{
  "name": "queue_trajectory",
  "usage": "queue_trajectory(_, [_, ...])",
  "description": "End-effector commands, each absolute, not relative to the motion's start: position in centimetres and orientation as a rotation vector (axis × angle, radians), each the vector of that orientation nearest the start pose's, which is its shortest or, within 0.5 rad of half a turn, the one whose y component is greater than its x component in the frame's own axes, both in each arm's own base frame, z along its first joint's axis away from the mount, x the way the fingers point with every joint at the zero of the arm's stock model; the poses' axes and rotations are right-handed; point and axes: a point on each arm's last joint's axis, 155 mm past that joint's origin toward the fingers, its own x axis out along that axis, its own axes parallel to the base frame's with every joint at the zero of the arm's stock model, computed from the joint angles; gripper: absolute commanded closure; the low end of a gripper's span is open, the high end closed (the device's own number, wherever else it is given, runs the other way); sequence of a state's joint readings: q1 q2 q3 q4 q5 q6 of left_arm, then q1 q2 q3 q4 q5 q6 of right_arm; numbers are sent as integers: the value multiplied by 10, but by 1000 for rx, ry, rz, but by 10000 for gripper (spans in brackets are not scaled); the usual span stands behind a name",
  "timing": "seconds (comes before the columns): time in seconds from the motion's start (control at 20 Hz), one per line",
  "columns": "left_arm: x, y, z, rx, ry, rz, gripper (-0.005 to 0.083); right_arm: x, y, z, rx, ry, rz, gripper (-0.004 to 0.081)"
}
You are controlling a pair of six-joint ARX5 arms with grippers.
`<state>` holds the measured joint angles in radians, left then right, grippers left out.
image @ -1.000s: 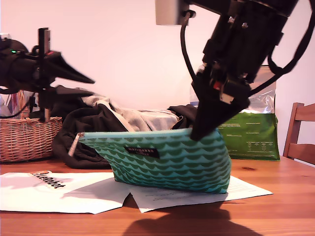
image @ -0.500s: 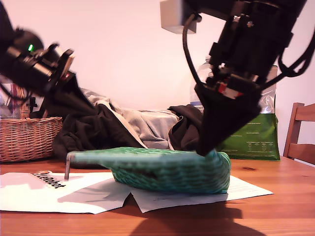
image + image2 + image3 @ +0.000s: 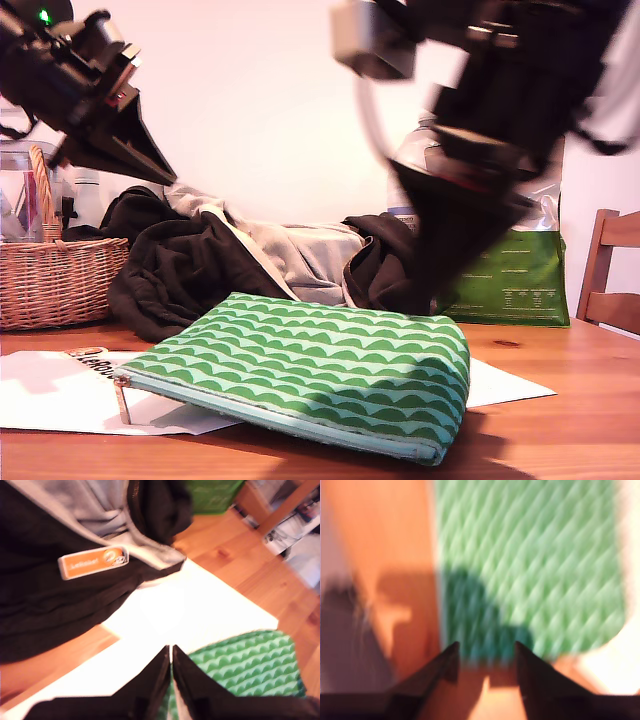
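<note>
Now, green pouch (image 3: pixel 310 370): flat on the desk (image 3: pixel 560 420), no longer held upright. My second end effector (image 3: pixel 485 646): jaws apart, empty, above it. My first end effector (image 3: pixel 171 650): closed, empty, raised at the exterior view's left.

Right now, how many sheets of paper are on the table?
2. One sheet lies at the exterior view's left, partly under the green zip pouch; a second sheet pokes out from under it at the exterior view's right. More may hide beneath the pouch.
</note>
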<state>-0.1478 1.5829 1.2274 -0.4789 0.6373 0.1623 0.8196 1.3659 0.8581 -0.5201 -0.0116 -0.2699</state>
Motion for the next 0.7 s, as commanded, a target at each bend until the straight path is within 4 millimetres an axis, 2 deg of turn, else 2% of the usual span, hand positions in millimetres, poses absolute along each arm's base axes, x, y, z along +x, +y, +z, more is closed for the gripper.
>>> queue_trajectory(0.0, [396,-172,188,-14,731,-788,793,252,267,103,-526,767,846,785])
queue_trajectory(0.15, [394,-171,195,47,670,-724,793,294,286,147,-337,573,755,780])
queue_trajectory(0.3, [384,-171,201,66,563,-674,793,332,276,182,-201,445,666,780])
queue_trajectory(0.4, [372,-170,207,74,474,-676,793,349,262,192,-164,404,637,780])
queue_trajectory(0.5, [356,-166,208,79,410,-675,793,363,244,193,-130,392,625,780])
queue_trajectory(0.65, [335,-159,201,62,380,-664,793,370,220,190,-104,387,623,780])
